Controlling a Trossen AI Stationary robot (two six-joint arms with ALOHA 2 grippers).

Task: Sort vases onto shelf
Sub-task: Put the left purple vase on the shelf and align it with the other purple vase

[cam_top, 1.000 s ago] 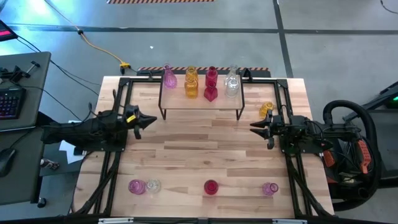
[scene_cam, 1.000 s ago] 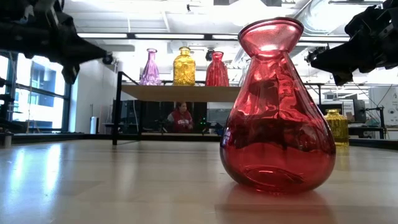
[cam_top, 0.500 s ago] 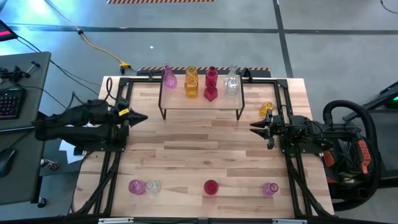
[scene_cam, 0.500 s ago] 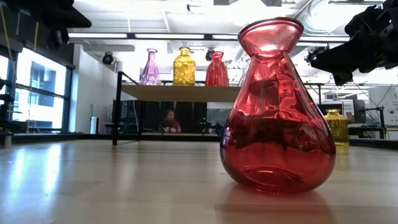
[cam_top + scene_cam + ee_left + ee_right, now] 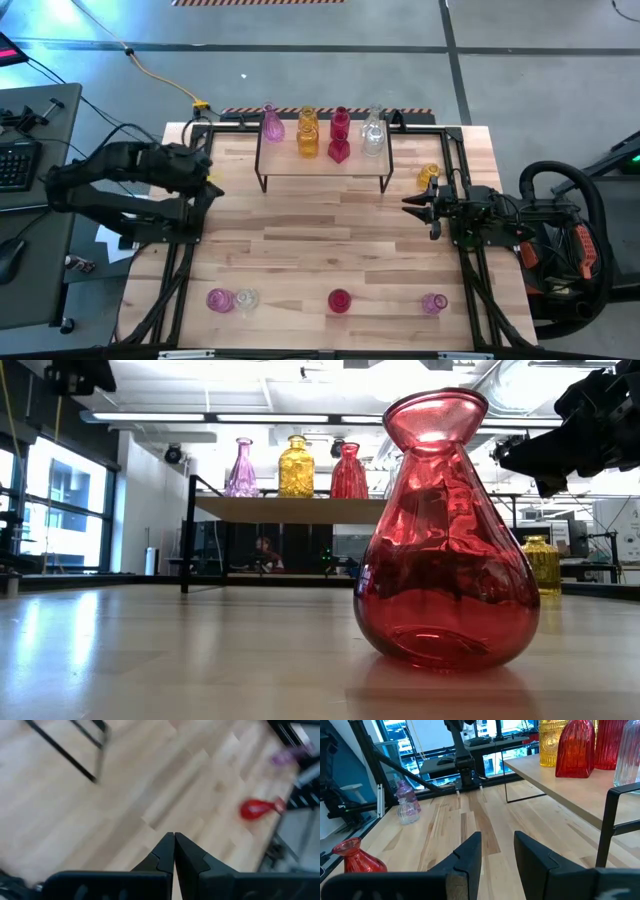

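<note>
- Vases on the shelf [image 5: 322,160]: a pink vase [image 5: 272,124], two amber vases [image 5: 307,133], two red ones [image 5: 339,123] and [image 5: 338,151], and two clear vases [image 5: 372,133] stand in a group on its wooden top, between the two grippers and toward the far edge of the table [image 5: 320,230].
- An amber-yellow vase [image 5: 428,176] stands on the table just beside the right gripper [image 5: 408,206], on its far side, off the shelf's right end.
- Along the near edge, well apart from both grippers, stand a pink vase [image 5: 219,299] touching a clear one [image 5: 246,298], a red vase [image 5: 339,300] and another pink vase [image 5: 433,302].
- The left gripper [image 5: 173,836] is drawn back at the table's left edge, pointing down at the bare wood; its fingers are pressed together with nothing between them.
- The right gripper hovers at the table's right side, aimed toward the shelf, its fingers [image 5: 468,851] parted and empty.
</note>
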